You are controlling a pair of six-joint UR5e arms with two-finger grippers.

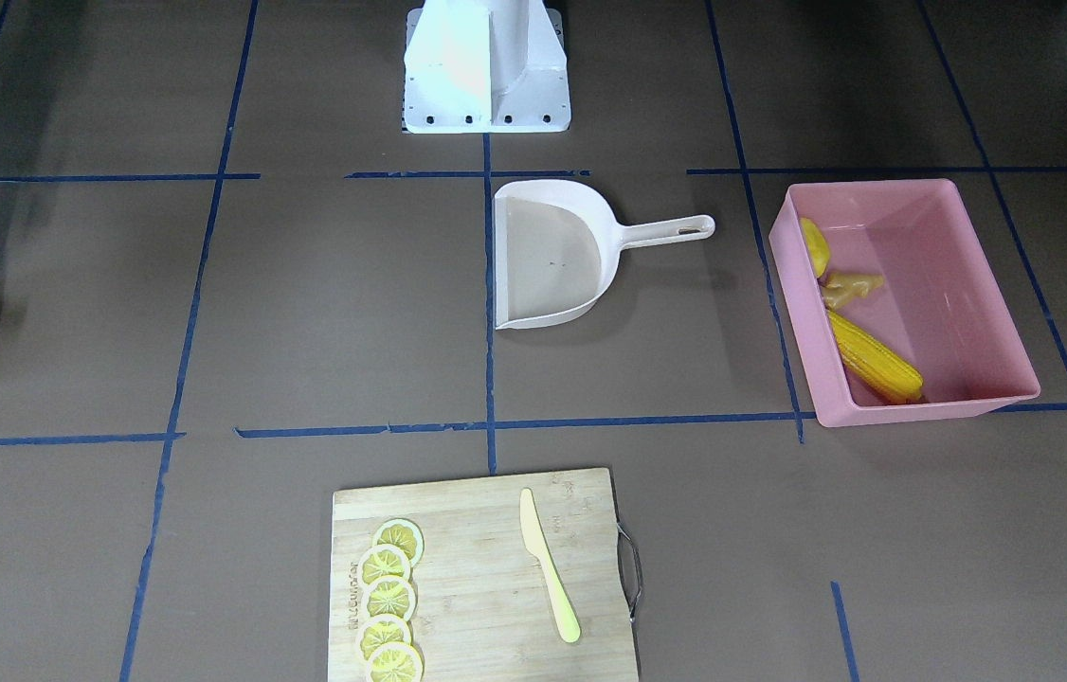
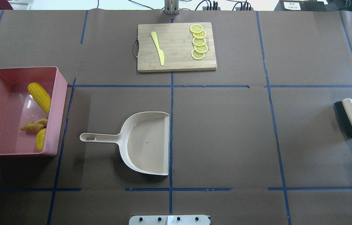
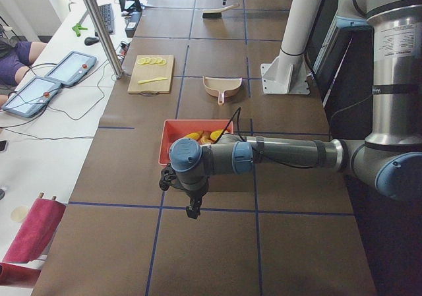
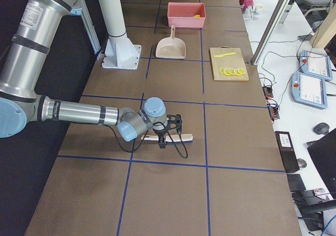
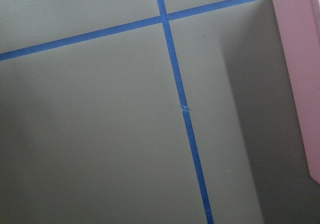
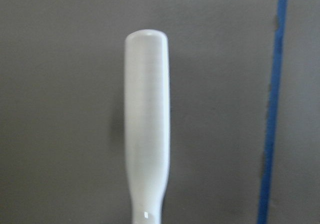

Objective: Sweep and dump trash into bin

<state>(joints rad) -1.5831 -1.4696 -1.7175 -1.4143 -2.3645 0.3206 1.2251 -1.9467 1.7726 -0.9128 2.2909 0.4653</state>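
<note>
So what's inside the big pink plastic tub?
Three toy foods lie inside the pink tub: a long yellow corn cob, a tan knobbly ginger root and a small yellow oval lump. The tub's wall covers part of the lump. Anything under them is hidden.

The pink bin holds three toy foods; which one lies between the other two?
The tan knobbly ginger root: it lies between the long ribbed corn cob and the small smooth yellow lump, and it alone is not yellow.

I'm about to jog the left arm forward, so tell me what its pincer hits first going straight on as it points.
Probably the table, by the blue tape cross: the left pincer points down just outside the pink bin, whose wall only edges the wrist view. Depth is unclear.
</note>
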